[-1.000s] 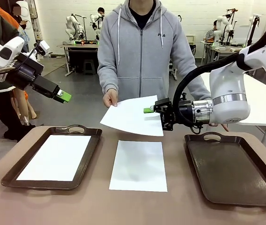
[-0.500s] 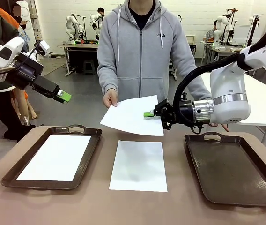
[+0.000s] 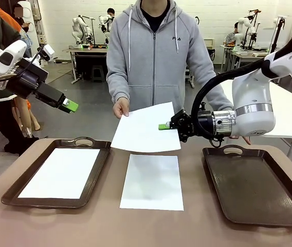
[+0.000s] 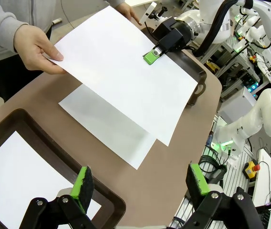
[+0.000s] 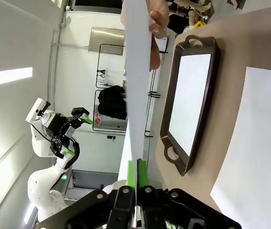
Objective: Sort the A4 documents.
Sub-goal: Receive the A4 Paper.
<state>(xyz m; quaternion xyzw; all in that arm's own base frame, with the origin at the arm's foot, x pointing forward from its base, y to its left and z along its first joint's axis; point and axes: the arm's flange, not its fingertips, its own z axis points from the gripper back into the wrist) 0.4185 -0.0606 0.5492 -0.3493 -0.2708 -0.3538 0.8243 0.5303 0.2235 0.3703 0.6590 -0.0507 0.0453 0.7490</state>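
Observation:
A person's hand (image 3: 120, 108) holds out one white A4 document (image 3: 143, 128) above the table's far side. My right gripper (image 3: 164, 126) is shut on that sheet's right edge, seen from the left wrist as green pads (image 4: 151, 56) pinching the sheet (image 4: 121, 67). In the right wrist view the sheet (image 5: 136, 86) runs edge-on between my fingers (image 5: 137, 171). A second document (image 3: 152, 181) lies flat on the table's middle. A third document (image 3: 61, 172) lies in the left brown tray (image 3: 95, 170). My left gripper (image 3: 70, 106) hangs open, raised at the far left, holding nothing (image 4: 140, 179).
A second brown handled tray (image 3: 259, 185) sits at the right, just below my right arm. The person stands at the far edge in a grey hoodie (image 3: 153, 56). A white table (image 3: 290, 113) stands behind the right arm.
My right gripper's jaws closed on the held sheet's right edge. The sheet shifted slightly and now hangs a little flatter. The left arm stayed still.

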